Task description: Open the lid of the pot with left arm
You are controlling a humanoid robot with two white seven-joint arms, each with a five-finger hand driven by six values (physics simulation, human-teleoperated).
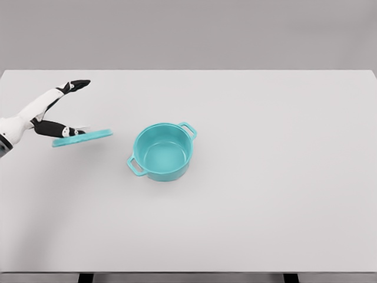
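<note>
The teal pot (161, 152) stands uncovered near the table's middle, with a handle at its upper right and another at its lower left. Its interior shows nothing inside. The matching flat lid (88, 137) is left of the pot, apart from it, up off the table and steeply tilted. My left hand (75, 107) comes in from the left edge with its fingers (78, 85) stretched up and away from the lid. The thumb (62, 129) reaches over the lid's top; I cannot tell whether it touches. The hand is open. The right arm is out of view.
The white table (265, 177) runs across the whole view, its far edge against a grey wall and its front edge near the bottom of the picture. Nothing else stands on it.
</note>
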